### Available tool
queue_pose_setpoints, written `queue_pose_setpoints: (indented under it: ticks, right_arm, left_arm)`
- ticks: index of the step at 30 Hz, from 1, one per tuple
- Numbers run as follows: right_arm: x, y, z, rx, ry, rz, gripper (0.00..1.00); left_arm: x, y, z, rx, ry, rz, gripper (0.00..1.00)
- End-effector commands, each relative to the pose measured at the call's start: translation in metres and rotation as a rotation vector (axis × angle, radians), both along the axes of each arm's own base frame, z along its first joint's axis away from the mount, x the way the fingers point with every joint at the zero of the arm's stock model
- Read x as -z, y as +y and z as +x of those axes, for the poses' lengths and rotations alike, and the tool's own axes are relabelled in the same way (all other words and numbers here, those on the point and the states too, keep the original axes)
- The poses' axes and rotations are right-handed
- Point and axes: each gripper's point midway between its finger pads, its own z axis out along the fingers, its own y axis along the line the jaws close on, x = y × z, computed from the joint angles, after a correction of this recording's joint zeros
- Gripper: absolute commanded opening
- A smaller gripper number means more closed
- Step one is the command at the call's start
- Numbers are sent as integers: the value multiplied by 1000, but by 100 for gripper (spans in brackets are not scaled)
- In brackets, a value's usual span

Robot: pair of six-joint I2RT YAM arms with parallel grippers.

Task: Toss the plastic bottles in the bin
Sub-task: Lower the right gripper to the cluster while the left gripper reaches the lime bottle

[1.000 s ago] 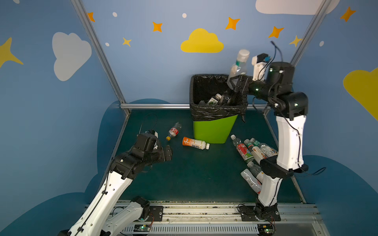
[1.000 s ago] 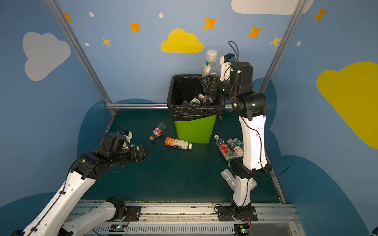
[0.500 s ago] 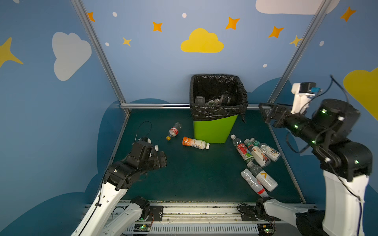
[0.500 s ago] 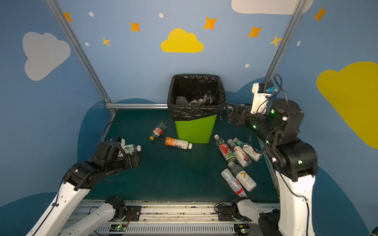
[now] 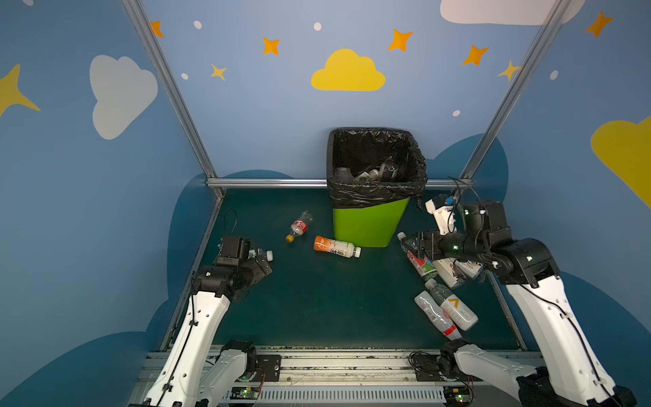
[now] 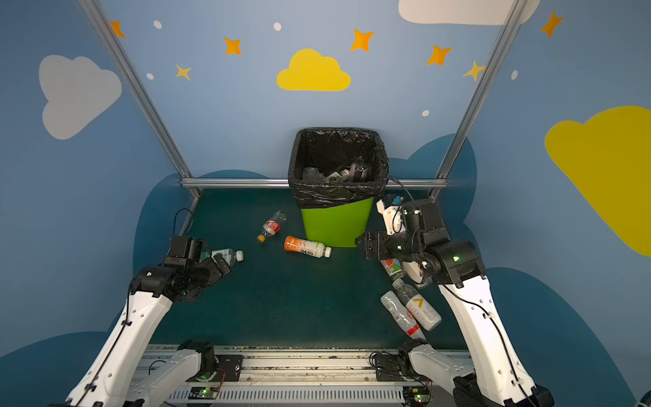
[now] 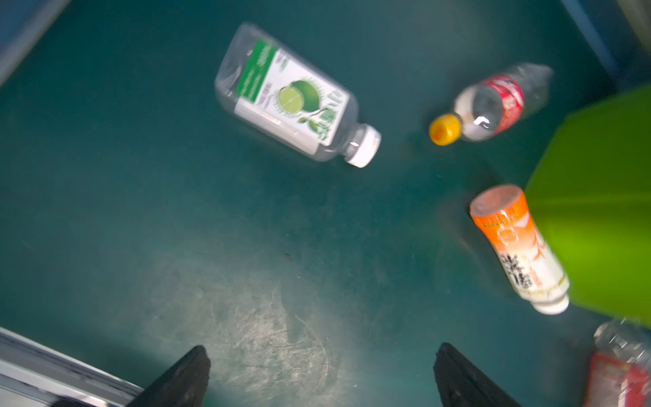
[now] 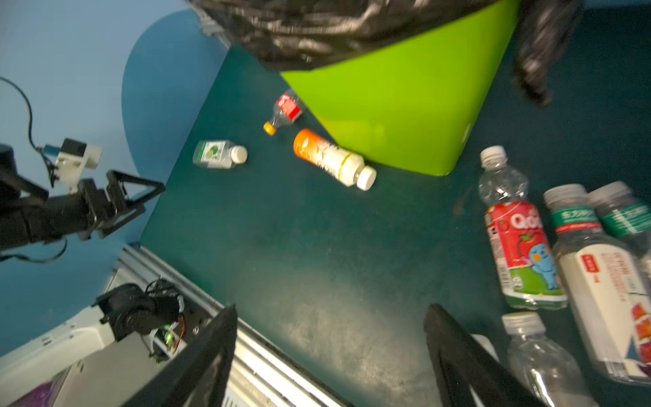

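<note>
We log: right gripper jaws wide, nothing between | bin, black bag over rim | orange-label bottle lying just beside bin base | yellow-cap bottle near it | lime-label bottle apart, toward left gripper, which is parted | Qoo bottle and white-label bottle touching, side by side | clear bottle just beside them.

Dark green table mat, scuffed in patches. Bin stands upright at the far edge, about mid-width. Orange-and-white bottle lies on its side just beside the bin's base. Red-label clear bottle, orange cap, lies left of the bin, apart from it. Lime-label bottle, white cap, lies near my left edge. Along my right edge I see a red-and-green label bottle packed close with two green-banded bottles. Nearer the front right corner, two more bottles lie side by side.
</note>
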Motion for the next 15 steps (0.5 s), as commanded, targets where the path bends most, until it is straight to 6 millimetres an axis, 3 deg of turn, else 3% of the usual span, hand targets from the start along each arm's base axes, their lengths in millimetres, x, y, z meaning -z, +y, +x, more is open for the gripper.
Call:
queue_pose_setpoints:
  ticks: [1, 7, 15]
  right_arm:
    - [-5, 20, -15, -83, 8, 85, 84]
    - [8, 44, -20, -172, 45, 69, 84]
    - [8, 50, -20, -213, 32, 58, 85]
  left_arm:
    - [-2, 2, 22, -133, -77, -140, 100]
    - [16, 15, 64, -281, -93, -281, 100]
    - [36, 52, 87, -449, -26, -316, 100]
